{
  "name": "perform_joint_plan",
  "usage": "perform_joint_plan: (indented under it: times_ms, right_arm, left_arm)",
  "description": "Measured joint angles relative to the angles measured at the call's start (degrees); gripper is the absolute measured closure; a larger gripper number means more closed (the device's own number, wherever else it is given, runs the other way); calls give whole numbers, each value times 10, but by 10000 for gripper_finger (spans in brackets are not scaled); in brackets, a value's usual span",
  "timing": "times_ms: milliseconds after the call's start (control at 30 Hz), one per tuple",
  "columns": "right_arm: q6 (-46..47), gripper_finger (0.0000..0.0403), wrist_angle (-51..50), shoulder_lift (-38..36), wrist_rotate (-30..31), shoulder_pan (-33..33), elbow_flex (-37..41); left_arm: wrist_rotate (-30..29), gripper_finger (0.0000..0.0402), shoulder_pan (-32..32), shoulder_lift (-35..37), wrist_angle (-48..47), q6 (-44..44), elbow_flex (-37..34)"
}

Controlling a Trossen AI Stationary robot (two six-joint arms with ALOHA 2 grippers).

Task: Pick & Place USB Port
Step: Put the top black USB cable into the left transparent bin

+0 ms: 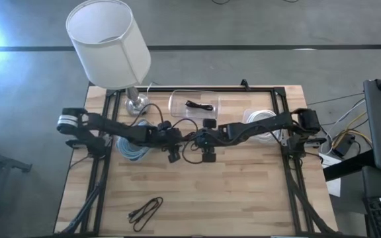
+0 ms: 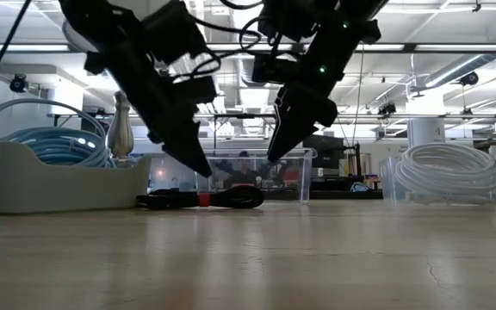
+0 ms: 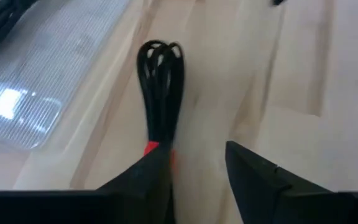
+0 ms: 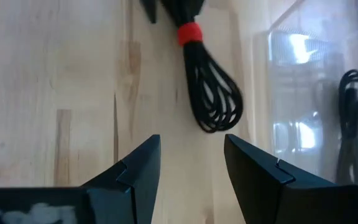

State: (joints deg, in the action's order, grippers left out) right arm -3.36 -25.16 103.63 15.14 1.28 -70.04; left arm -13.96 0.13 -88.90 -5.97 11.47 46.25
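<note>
Both the left gripper (image 3: pixel 197 171) and right gripper (image 4: pixel 191 165) hang partly open, empty, over a red-banded black cable bundle (image 2: pixel 201 200). Just beyond the right gripper, a clear bin (image 4: pixel 309 81) holds another coiled black cable (image 4: pixel 351 118).

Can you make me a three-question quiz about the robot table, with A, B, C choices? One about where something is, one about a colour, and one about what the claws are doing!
1. Where is the lamp?
A. Far left corner of the table
B. Near right corner
C. Inside the clear box

2. What colour is the band round the black cable bundle between the arms?
A. Green
B. Red
C. Yellow

3. How are the left gripper and the right gripper?
A. Both shut on the bundle
B. One holds the lamp
C. Both open, holding nothing

Answers:
1. A: the high view shows it at that corner.
2. B: both wrist views show a red band.
3. C: each wrist view shows the jaws apart with bare wood between them.
</note>
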Motion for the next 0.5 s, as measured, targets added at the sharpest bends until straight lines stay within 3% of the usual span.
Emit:
perform_joint_plan:
  times_ms: [267, 500]
  right_arm:
    - [-1, 231, 3, -2, 0, 0, 7]
    - [-2, 236, 5, -2, 0, 0, 5]
  left_arm:
    - [0, 190, 27, -52, -1, 8, 4]
    - [-9, 201, 38, -83, 1, 12, 4]
